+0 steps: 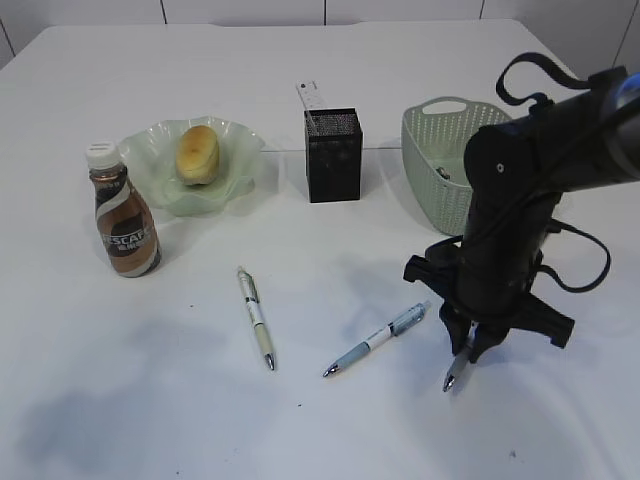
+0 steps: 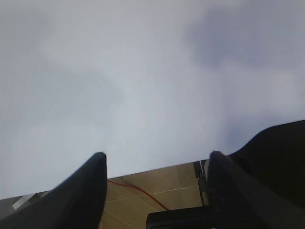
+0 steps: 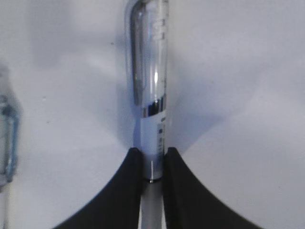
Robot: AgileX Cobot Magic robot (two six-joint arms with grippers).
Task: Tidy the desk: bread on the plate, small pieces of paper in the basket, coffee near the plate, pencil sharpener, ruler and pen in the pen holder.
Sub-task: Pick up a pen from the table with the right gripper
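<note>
My right gripper [image 1: 470,345] is shut on a pen [image 1: 452,378] at the desk's front right, fingers pointing down; the right wrist view shows its white-grey middle [image 3: 150,71] pinched between the fingers [image 3: 151,151]. A blue pen [image 1: 378,343] and a cream pen [image 1: 256,318] lie on the desk [image 1: 150,400]. The bread [image 1: 198,152] sits on the plate [image 1: 150,140], with the coffee [image 1: 124,212] to its left. The ruler [image 1: 312,100] stands in the pen holder [image 1: 334,160]. My left gripper [image 2: 157,155] is open and empty. The pencil sharpener and small pieces of paper are out of view.
The basket [image 1: 432,160] stands right of the pen holder, just behind my right arm. The left wrist view looks over the desk edge [image 2: 152,164] to a tan floor with a red cable [image 2: 138,191]. The blue pen [image 3: 7,138] lies close left of the held one.
</note>
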